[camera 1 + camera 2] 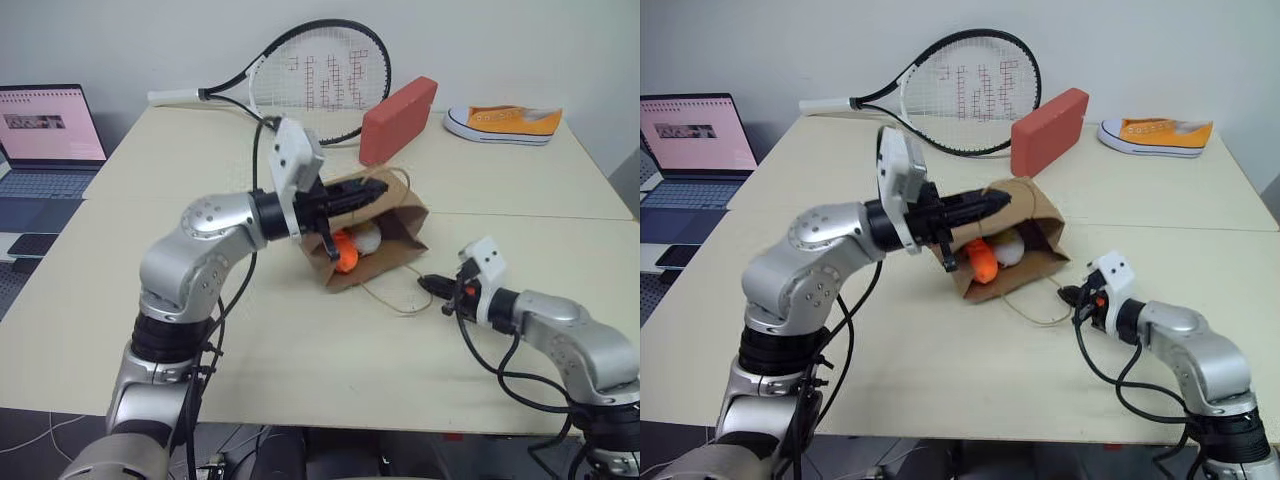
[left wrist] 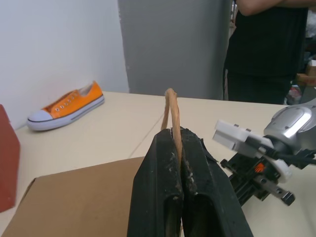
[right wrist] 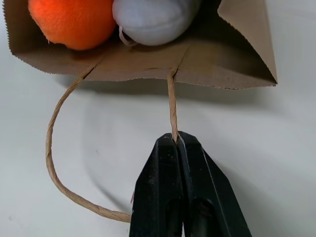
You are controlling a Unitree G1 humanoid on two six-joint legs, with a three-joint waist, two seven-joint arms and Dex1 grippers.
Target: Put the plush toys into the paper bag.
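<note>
**Both toys bagged, handles in hand**

Beige tabletop, left to right: the left gripper [image 1: 372, 193] pinches the upper handle [image 2: 171, 106] of the paper bag [image 1: 407, 212], lying open-mouthed with the carrot [image 1: 345, 254] and white toy [image 1: 367, 238] inside (apparently done). The right gripper [image 3: 178, 139] clamps the lower handle [image 3: 172, 106]; standing the bag upright likely follows.

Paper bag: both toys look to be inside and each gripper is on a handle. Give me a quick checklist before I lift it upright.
1. Left gripper shut on the upper handle: ok.
2. Right gripper shut on the lower handle: ok.
3. Carrot toy inside the paper bag: ok.
4. White toy inside the bag: ok, though close to the open mouth.
5. Bag upright: not ok, it lies tilted on the table.
6. Handle glue joints sound: cannot tell.
</note>
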